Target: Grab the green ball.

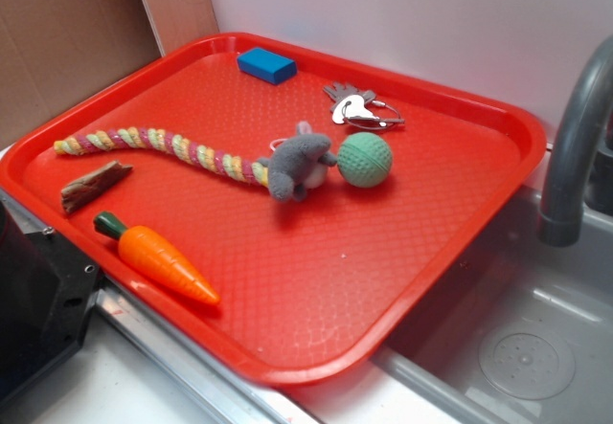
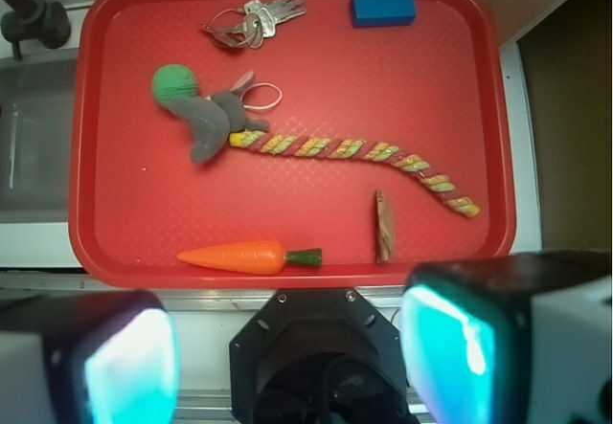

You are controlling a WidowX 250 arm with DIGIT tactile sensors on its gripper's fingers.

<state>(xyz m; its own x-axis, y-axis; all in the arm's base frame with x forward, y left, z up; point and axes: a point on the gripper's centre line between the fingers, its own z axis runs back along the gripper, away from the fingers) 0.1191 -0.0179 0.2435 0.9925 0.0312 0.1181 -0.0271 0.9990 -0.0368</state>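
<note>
On the red tray (image 1: 498,170), the round green ball (image 1: 365,160) touches the mouse (image 1: 297,164); end effector (image 2: 287,347) spread wide.

In the wrist view the gripper (image 2: 287,352) looks straight down from high above, its two fingers (image 2: 120,362) spread wide at the bottom corners of the picture. Nothing sits between the pads. The robot's black base shows in the gap between them.
</note>
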